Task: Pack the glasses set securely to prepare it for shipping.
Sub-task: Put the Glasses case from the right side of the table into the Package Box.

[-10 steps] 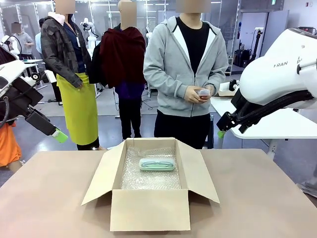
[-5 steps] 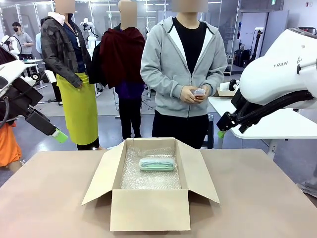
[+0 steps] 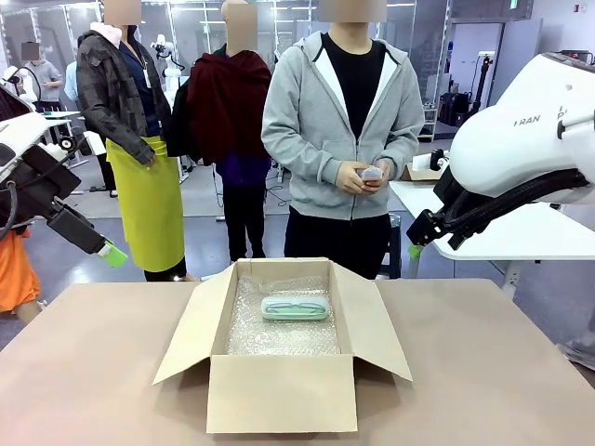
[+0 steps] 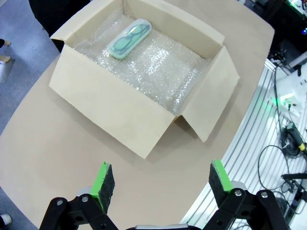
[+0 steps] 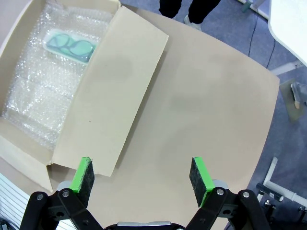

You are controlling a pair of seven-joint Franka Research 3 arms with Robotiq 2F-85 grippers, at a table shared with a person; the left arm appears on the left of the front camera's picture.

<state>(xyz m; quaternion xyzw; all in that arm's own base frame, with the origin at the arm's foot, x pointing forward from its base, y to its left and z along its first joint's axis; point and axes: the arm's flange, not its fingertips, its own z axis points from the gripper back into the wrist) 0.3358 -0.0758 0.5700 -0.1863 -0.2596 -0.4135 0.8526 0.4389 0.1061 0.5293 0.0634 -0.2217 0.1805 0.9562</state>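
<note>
The brown box (image 3: 279, 395) stands open in the middle of the desk (image 3: 483, 372), its four flaps folded outward and its floor lined with bubble wrap (image 3: 279, 336). The mint-green case (image 3: 295, 308) lies flat on the wrap toward the 12 o'clock end of the box, long side across, with the glasses frame showing through its lid. The half of the floor toward 6 o'clock is bare wrap.

The left hand (image 4: 160, 178) hangs high off the desk at 9 o'clock, well apart from the box. It is released, green pads spread wide with nothing between them. The right hand (image 5: 141, 175) is raised at 3 o'clock above the right flap, likewise released and empty.

Beyond the desk at 12 o'clock a person stands holding a small pale case with a reddish tint, apparently the pink case (image 3: 375, 174), in both of the person's hands (image 3: 353, 177) at waist height, clear of the box.

By my reading, one case is packed and the second is not yet in. The next move calls for the pink case to reach the bare wrap beside the mint one, either placed by the person or passed to a robot hand. After that, the flaps need closing.
</note>
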